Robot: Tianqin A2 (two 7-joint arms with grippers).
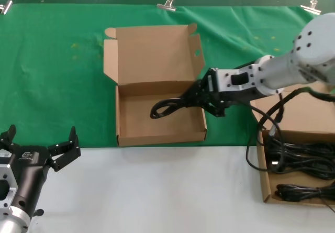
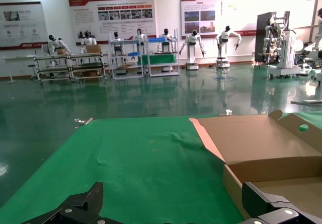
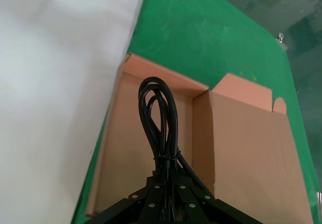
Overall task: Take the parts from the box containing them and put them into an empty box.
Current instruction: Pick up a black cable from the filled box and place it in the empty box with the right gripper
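The empty box (image 1: 157, 137) stands open mid-table, its tall lid up with wide side flaps, one with an oval slot (image 1: 198, 52). My right gripper (image 1: 203, 99) is shut on a bundle of black cable (image 1: 166, 108) and holds it over the empty box's floor; a cable tail trails back towards the right. In the right wrist view the looped cable (image 3: 157, 113) sticks out from the gripper (image 3: 168, 186) above the box (image 3: 123, 153). The box of parts (image 1: 263, 178) at the right edge holds more black cables (image 1: 303, 154). My left gripper (image 1: 41, 145) is open and empty at the front left.
A green cloth (image 1: 52, 76) covers the back of the table, held by metal clips (image 1: 167, 3). The white table front (image 1: 157, 191) lies before the boxes. The left wrist view shows the cloth (image 2: 141, 168) and the empty box's side (image 2: 236, 183).
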